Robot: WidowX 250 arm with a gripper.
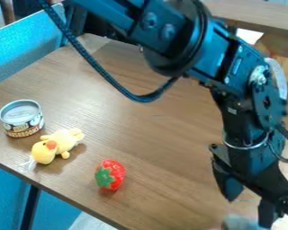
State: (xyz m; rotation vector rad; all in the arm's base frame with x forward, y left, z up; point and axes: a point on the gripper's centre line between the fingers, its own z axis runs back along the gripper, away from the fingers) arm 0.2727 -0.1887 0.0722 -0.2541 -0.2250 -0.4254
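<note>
Low in view, a blurred grayish object (pixel 239 222) lies near the released pincer (pixel 249 212).

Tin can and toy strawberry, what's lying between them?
A yellow plush duck lies between the tin can and the toy strawberry in the camera view.

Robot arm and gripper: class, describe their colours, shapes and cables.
The arm is black, with blocky links, round joints and a pale curved piece. A thick, textured black cable loops below it; a thinner dark cable curves near the gripper, which is black with two angular fingers.
</note>
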